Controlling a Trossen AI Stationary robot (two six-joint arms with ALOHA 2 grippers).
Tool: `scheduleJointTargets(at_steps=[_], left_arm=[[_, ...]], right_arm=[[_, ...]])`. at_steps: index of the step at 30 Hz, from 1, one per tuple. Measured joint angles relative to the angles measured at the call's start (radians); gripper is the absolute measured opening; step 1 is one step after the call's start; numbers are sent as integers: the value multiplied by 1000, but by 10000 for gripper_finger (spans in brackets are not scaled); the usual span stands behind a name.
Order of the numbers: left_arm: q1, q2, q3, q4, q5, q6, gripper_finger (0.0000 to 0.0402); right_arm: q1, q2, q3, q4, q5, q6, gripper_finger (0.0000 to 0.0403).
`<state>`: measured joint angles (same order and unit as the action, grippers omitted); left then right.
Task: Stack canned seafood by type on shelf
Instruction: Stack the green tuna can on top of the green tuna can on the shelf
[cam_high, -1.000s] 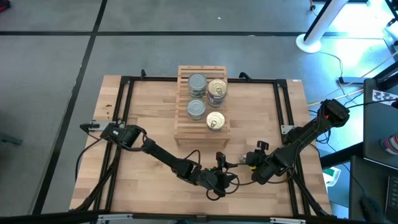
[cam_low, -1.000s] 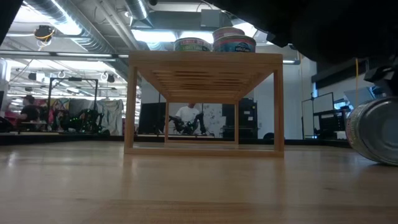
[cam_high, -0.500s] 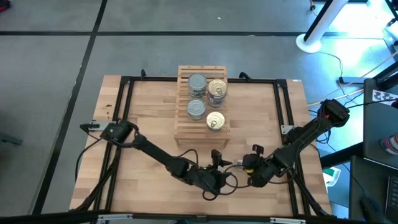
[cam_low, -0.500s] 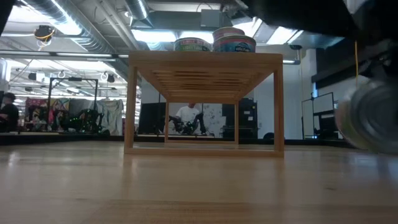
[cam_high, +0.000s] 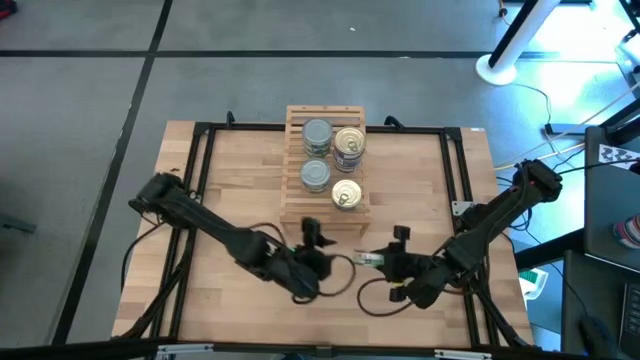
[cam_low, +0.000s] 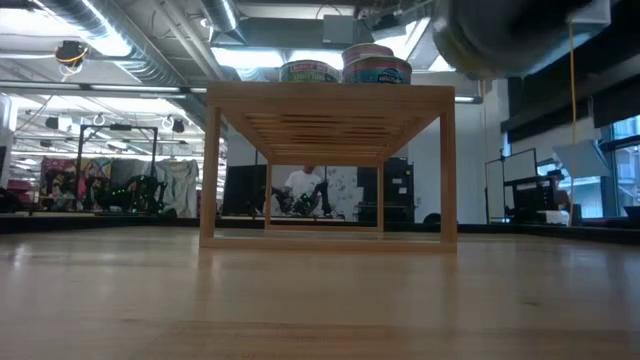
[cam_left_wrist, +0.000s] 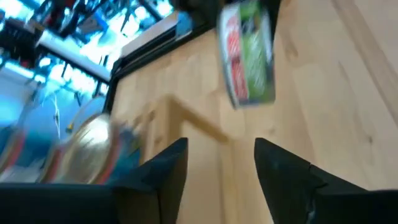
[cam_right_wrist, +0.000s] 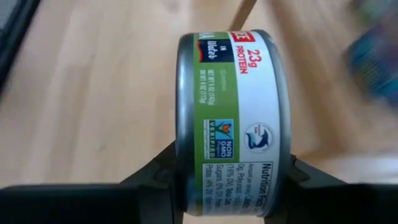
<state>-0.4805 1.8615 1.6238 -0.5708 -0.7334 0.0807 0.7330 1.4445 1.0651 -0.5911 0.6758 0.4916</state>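
The right gripper sits out over the table at about five o'clock from the shelf, and it is clamped on a green-labelled can; its own camera shows the two dark fingers pressed against the tin's flat ends, the can lying sideways between them, lifted clear of the wood. From the table-level camera that same can shows as a blurred grey round shape high at the one o'clock corner.

The left gripper is at about six o'clock from the shelf, just off its near edge, with its fingers parted and nothing between them. It touches no can.

Up on the shelf stand four piles of cans: silver-topped cans at the far left and near left, gold-topped cans at the far right and near right. The two grippers are near each other but apart.
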Motion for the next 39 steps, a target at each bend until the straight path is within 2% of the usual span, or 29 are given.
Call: scheduleJointTargets(at_steps=[4, 7, 12, 19, 22, 26, 33, 39], left_arm=[[0, -93, 0, -160, -16, -107, 156], [3, -152, 0, -243, -17, -164, 139], [3, -230, 0, -289, -40, -190, 114], [3, -298, 0, -287, -110, -134, 78], [5, -307, 0, -278, -143, -131, 63], [23, -307, 0, -275, -155, -141, 42], [74, -301, 0, -245, -155, -157, 6], [110, -301, 0, -245, -154, -153, 6]], right_arm=[[0, 0, 53, 26, 165, -170, 138], [-13, 0, 66, 127, 289, -378, 139], [-85, 0, 67, 330, 348, -748, 139], [-247, 10, 67, 493, 329, -1119, 140], [-308, 13, 67, 530, 267, -1222, 140], [-387, 13, 67, 548, 154, -1284, 140], [-481, 13, 66, 585, 55, -1410, 140], [-530, 13, 67, 643, -31, -1494, 140]])
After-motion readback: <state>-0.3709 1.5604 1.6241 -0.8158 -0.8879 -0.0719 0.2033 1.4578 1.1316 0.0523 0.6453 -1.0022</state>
